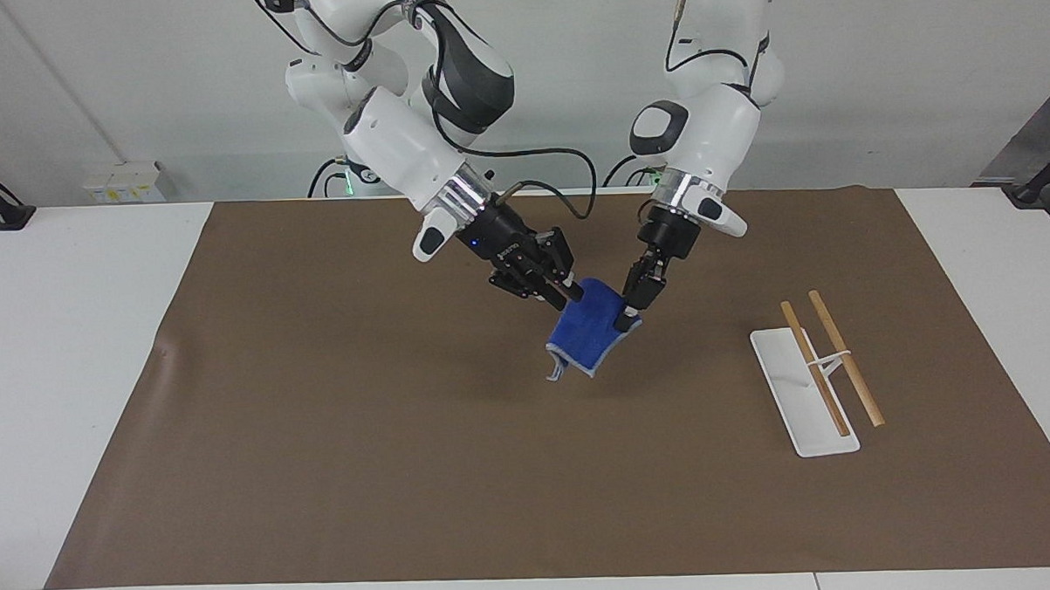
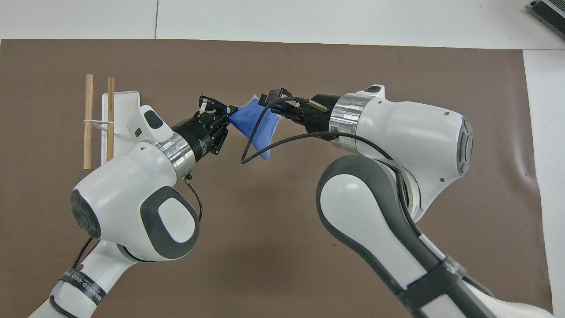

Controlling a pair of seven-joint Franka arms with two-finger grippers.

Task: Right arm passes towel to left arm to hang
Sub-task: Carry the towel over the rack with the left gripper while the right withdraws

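The bright blue towel [image 1: 586, 332] hangs in the air over the middle of the brown mat, between both grippers. My right gripper [image 1: 570, 293], with its small blue light, is opening to let go of the towel's upper corner toward the right arm's end. My left gripper [image 1: 629, 316] is shut on the other upper corner. The towel's loose lower part droops below them, clear of the mat. In the overhead view the towel [image 2: 254, 126] spans from the left gripper [image 2: 228, 115] to the right gripper [image 2: 270, 100], partly crossed by the right arm's black cable.
A white rack base [image 1: 799, 399] with two wooden rods [image 1: 829, 363] stands on the mat toward the left arm's end; it also shows in the overhead view [image 2: 123, 101]. The brown mat [image 1: 320, 424] covers most of the white table.
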